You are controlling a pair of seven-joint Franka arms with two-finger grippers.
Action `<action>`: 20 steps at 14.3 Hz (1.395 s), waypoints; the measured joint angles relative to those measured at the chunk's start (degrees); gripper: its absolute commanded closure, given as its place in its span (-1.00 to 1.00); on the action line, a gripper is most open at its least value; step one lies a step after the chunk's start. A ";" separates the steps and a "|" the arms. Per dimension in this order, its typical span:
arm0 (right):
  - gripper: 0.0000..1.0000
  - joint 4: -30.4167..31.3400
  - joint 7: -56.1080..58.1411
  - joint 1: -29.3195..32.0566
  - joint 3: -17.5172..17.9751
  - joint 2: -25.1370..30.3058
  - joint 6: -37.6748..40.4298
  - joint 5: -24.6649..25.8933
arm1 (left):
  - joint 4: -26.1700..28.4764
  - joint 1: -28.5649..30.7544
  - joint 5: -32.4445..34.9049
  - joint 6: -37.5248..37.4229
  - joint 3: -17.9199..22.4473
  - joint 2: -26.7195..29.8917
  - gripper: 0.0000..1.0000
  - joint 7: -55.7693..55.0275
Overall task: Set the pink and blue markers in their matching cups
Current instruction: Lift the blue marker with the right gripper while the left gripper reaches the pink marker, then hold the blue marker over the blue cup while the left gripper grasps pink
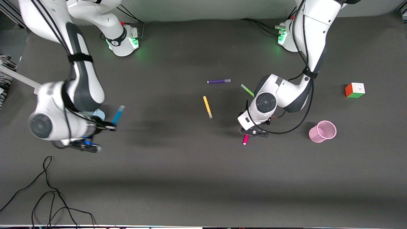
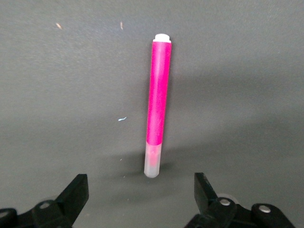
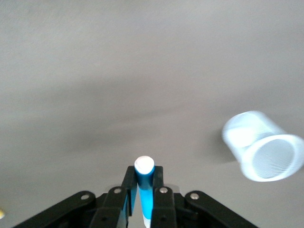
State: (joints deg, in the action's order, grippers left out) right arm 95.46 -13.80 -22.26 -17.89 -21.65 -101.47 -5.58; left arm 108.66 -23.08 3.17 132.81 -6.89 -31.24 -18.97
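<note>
My right gripper (image 1: 107,126) is shut on the blue marker (image 1: 118,114), holding it in the air beside the pale blue cup (image 1: 99,113), which the arm mostly hides. The right wrist view shows the marker (image 3: 144,176) clamped between the fingers, with the blue cup (image 3: 265,151) off to one side. The pink marker (image 1: 245,139) lies flat on the table. My left gripper (image 1: 253,131) is open just above its pale cap end. In the left wrist view, the pink marker (image 2: 158,102) lies ahead of the spread fingers (image 2: 77,194). The pink ribbed cup (image 1: 322,131) stands toward the left arm's end.
A purple pen (image 1: 218,81), a yellow pen (image 1: 207,107) and a green pen (image 1: 247,90) lie mid-table, farther from the front camera than the pink marker. A colour cube (image 1: 355,90) sits near the left arm's end. Loose black cables (image 1: 47,194) lie at the near corner by the right arm.
</note>
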 measured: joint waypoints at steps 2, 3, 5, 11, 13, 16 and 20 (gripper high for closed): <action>1.00 4.66 3.26 -0.43 -0.08 4.21 -5.77 4.53 | -0.02 -0.07 0.14 1.69 0.00 -0.88 -0.94 0.00; 1.00 8.48 4.82 -0.57 -0.44 6.83 -10.20 7.37 | -0.03 -0.07 0.17 2.22 0.01 -1.11 -0.93 0.00; 1.00 17.24 7.81 -0.57 -1.84 12.52 -18.75 12.14 | -0.05 -0.08 0.21 3.47 0.04 -1.55 -0.80 -0.03; 1.00 34.66 21.60 -0.53 -11.78 22.74 -33.96 14.74 | -0.30 -0.09 0.23 5.36 0.06 -2.97 0.21 -1.09; 1.00 37.92 22.51 -0.54 -13.02 22.90 -38.00 14.74 | -0.50 -0.09 0.23 5.36 0.06 -3.14 0.58 -1.34; 1.00 41.75 22.51 -0.87 -13.02 22.35 -44.31 14.74 | -0.56 -0.09 0.23 5.36 0.07 -3.40 0.72 -2.54; 1.00 43.85 22.51 -0.98 -13.02 20.94 -49.40 14.74 | -0.75 -0.09 0.24 5.36 0.07 -3.52 0.86 -3.53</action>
State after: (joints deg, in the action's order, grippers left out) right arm 139.31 8.71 -23.24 -30.91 -0.71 -150.86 9.17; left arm 107.92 -23.17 3.41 138.17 -6.82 -34.77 -22.51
